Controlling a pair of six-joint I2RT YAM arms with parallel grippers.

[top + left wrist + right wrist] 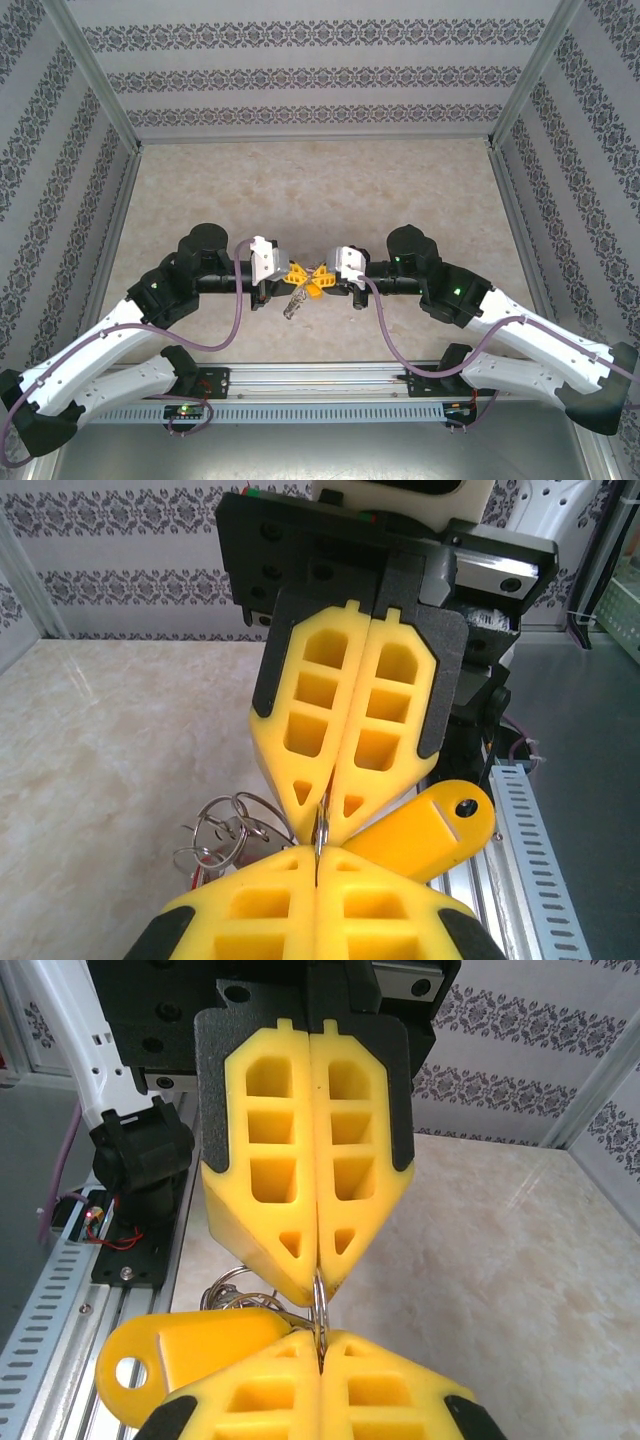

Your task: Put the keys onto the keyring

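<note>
Well, mid-frame above the table (320, 180), the left end effector (295, 272) and right end effector (322, 278) meet tip to tip, each pinched shut on the wire keyring (228, 832), yellow key (425, 830) tag just beside it, so threading looks in hand and next needs the coil pried apart.

Two robot arms, the left arm (110, 345) and the right arm (530, 335), were over one pale surface (320, 180). Two pincers, the left pincer (317, 865) and the right pincer (320, 1345), were near mid-frame. There was one yellow key (430, 830) tag and one keyring (225, 835), its silvery loops too tangled to count.
</note>
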